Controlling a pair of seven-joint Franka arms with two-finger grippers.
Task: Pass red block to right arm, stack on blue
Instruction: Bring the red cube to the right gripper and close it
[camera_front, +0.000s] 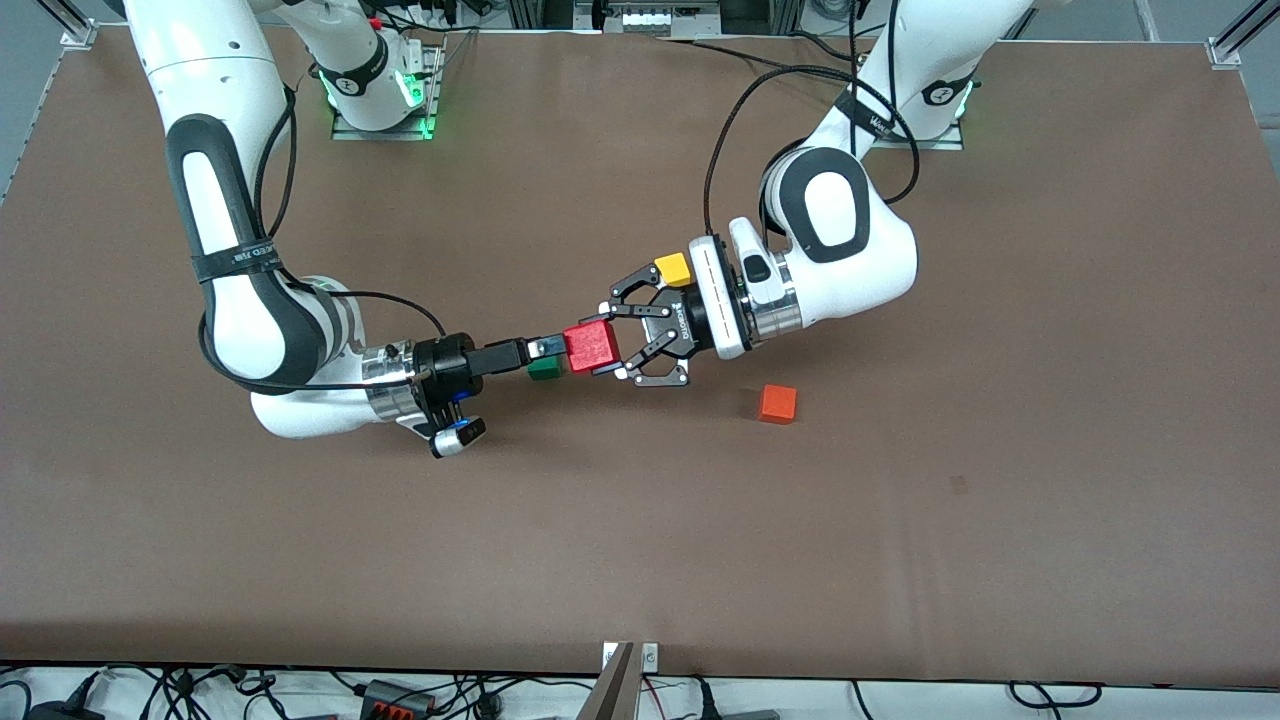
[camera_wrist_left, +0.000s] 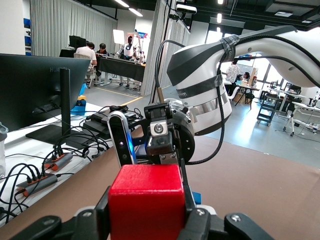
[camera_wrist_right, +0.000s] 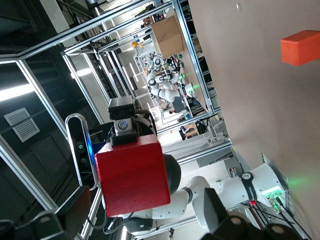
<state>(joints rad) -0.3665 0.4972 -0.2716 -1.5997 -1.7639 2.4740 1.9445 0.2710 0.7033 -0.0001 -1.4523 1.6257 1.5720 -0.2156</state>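
The left gripper hangs over the green cube (camera_front: 543, 369), its narrow jaws seemingly pinched on one end of the red block (camera_front: 591, 346), which is in the air just past that cube toward the right arm's end. The right gripper (camera_front: 612, 338) has its jaws spread wider than the block, flanking it. The block looks light and rigid with smooth faces, so I'd grip two flat sides squarely. The brown table (camera_front: 900, 520) is flat, and the orange cube (camera_front: 777, 403) lies well apart from the green one. I cannot pick out the blue cube.
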